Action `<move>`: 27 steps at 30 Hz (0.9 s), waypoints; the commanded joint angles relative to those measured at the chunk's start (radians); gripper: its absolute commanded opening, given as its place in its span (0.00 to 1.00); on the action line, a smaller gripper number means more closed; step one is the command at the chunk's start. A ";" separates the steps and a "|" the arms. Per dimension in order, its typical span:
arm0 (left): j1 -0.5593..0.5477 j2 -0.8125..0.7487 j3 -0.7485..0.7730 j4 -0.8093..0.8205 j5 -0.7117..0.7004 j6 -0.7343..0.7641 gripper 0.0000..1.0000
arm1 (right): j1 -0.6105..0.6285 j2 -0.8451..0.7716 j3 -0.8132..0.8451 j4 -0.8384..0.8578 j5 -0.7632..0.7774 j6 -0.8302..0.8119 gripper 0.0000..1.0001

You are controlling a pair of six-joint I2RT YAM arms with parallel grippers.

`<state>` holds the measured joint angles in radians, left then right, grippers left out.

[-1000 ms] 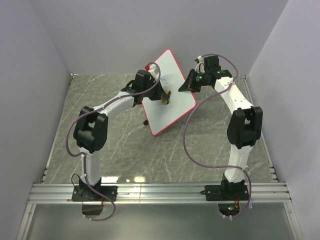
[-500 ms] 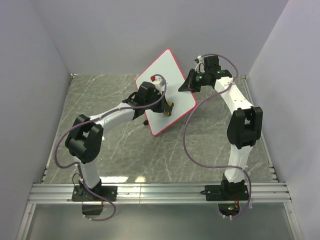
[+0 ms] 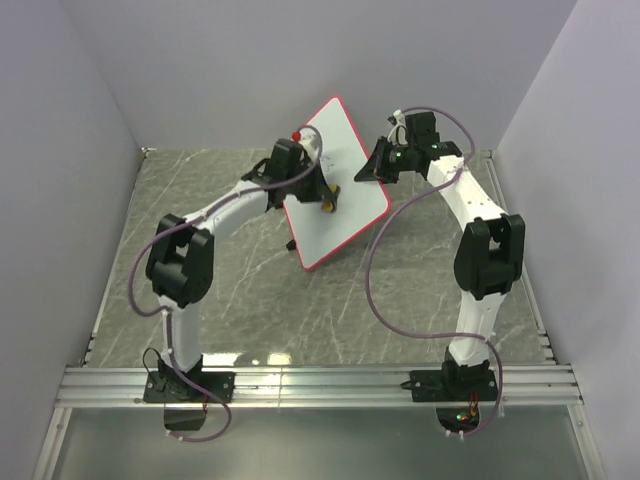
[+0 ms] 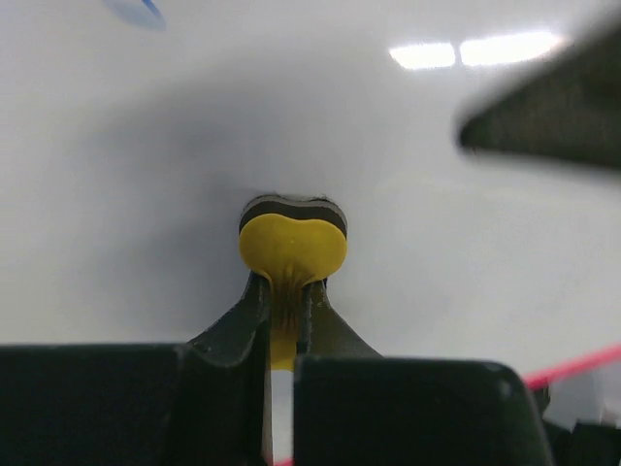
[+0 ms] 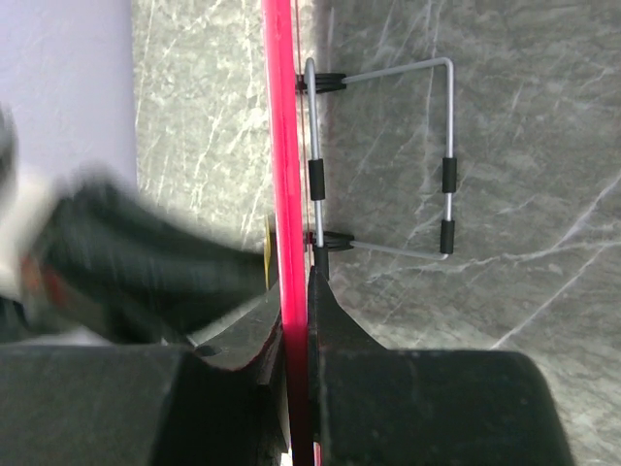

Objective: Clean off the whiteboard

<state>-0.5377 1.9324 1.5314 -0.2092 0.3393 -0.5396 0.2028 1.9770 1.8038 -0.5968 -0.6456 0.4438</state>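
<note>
Left end effector (image 4: 288,291): my two fingers are drawn narrow and pinch the tail of a small yellow eraser (image 4: 293,248).
Eraser on board: its rounded head and dark pad press flat against the white face of the whiteboard (image 4: 437,175).
Right end effector (image 5: 296,291): my fingers are closed tight on the whiteboard's thin red rim (image 5: 283,146), one finger on each side of the edge.
Whiteboard position: seen from above, the whiteboard (image 3: 350,170) stands tilted at the far middle of the desk (image 3: 230,290), one corner pointing to the back wall. It sits between my two end effectors, the left end effector (image 3: 322,192) on its face and the right end effector (image 3: 378,165) at its right-hand edge.
Left arm pose: from its base at the near left it rises to a bent elbow. The forearm then reaches away and to the right, ending over the board's left part.
Right arm pose: from its base at the near right it rises to a high elbow. The forearm then angles away and to the left to meet the board's edge.
Marks: a blue smear (image 4: 136,10) shows at the top left of the left wrist view, well apart from the eraser.
Behind the board: a bent wire stand (image 5: 450,116) with black sleeves juts from the back onto the grey marbled desk (image 5: 534,146).
In the way: in the right wrist view, a blurred dark shape at the left, across the rim, hides part of the scene there.
</note>
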 commanded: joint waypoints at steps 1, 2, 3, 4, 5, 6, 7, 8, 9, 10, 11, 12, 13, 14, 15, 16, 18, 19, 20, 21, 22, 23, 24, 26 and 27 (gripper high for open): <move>0.076 0.158 0.171 -0.059 -0.069 -0.008 0.00 | 0.115 -0.052 -0.075 -0.035 0.035 0.006 0.00; 0.090 0.212 0.209 -0.065 -0.074 -0.008 0.00 | 0.119 -0.053 -0.084 -0.034 0.035 0.004 0.00; 0.117 0.238 0.276 -0.068 -0.080 -0.017 0.00 | 0.124 -0.055 -0.093 -0.032 0.029 0.000 0.00; 0.131 0.263 0.309 -0.071 -0.080 -0.023 0.00 | 0.139 -0.053 -0.101 -0.037 0.029 -0.005 0.00; 0.145 0.307 0.340 -0.073 -0.072 -0.031 0.00 | 0.144 -0.053 -0.106 -0.043 0.032 -0.011 0.00; 0.169 0.329 0.393 -0.071 -0.066 -0.046 0.00 | 0.153 -0.050 -0.107 -0.055 0.032 -0.020 0.00; 0.180 0.347 0.418 -0.064 -0.060 -0.055 0.00 | 0.165 -0.047 -0.112 -0.060 0.029 -0.025 0.00; 0.189 0.381 0.440 -0.061 -0.042 -0.059 0.00 | 0.173 -0.046 -0.116 -0.064 0.031 -0.030 0.00; 0.203 0.398 0.485 -0.059 -0.037 -0.060 0.00 | 0.179 -0.044 -0.121 -0.066 0.023 -0.036 0.00; 0.206 0.413 0.513 -0.062 -0.034 -0.057 0.00 | 0.188 -0.043 -0.129 -0.070 0.021 -0.042 0.00; 0.209 0.443 0.539 -0.073 -0.026 -0.051 0.00 | 0.205 -0.041 -0.132 -0.073 0.020 -0.046 0.00; 0.211 0.456 0.590 -0.079 0.002 -0.036 0.00 | 0.210 -0.038 -0.136 -0.077 0.018 -0.050 0.00; 0.209 0.468 0.611 -0.084 0.027 -0.030 0.00 | 0.214 -0.037 -0.142 -0.074 0.009 -0.051 0.00; 0.209 0.480 0.628 -0.075 0.058 -0.023 0.00 | 0.221 -0.037 -0.147 -0.072 0.004 -0.051 0.00; 0.208 0.481 0.636 -0.064 0.131 -0.017 0.00 | 0.221 -0.030 -0.147 -0.075 0.000 -0.053 0.00; 0.206 0.475 0.628 -0.050 0.160 -0.016 0.00 | 0.221 -0.027 -0.143 -0.080 -0.011 -0.054 0.00; 0.196 0.447 0.598 -0.033 0.263 0.004 0.00 | 0.221 -0.018 -0.135 -0.090 -0.025 -0.057 0.00; 0.190 0.439 0.598 -0.041 0.300 0.018 0.00 | 0.221 -0.015 -0.132 -0.090 -0.034 -0.056 0.00; 0.182 0.427 0.599 -0.058 0.322 0.033 0.00 | 0.221 -0.012 -0.133 -0.089 -0.066 -0.054 0.00; 0.170 0.421 0.593 -0.074 0.346 0.056 0.00 | 0.221 -0.010 -0.135 -0.086 -0.080 -0.050 0.00; 0.163 0.409 0.578 -0.068 0.398 0.058 0.00 | 0.222 -0.009 -0.139 -0.086 -0.091 -0.045 0.00; 0.153 0.375 0.553 -0.055 0.418 0.058 0.00 | 0.222 -0.010 -0.142 -0.083 -0.109 -0.040 0.00; 0.145 0.360 0.512 -0.044 0.440 0.056 0.00 | 0.222 -0.010 -0.146 -0.083 -0.112 -0.042 0.00; 0.134 0.338 0.507 -0.067 0.463 0.072 0.00 | 0.222 -0.012 -0.150 -0.086 -0.111 -0.047 0.00; 0.124 0.333 0.506 -0.081 0.461 0.084 0.00 | 0.222 -0.010 -0.147 -0.096 -0.106 -0.054 0.00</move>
<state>-0.2970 2.3215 2.0609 -0.2531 0.6167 -0.4900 0.2901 1.8923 1.7184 -0.5591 -0.5575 0.5049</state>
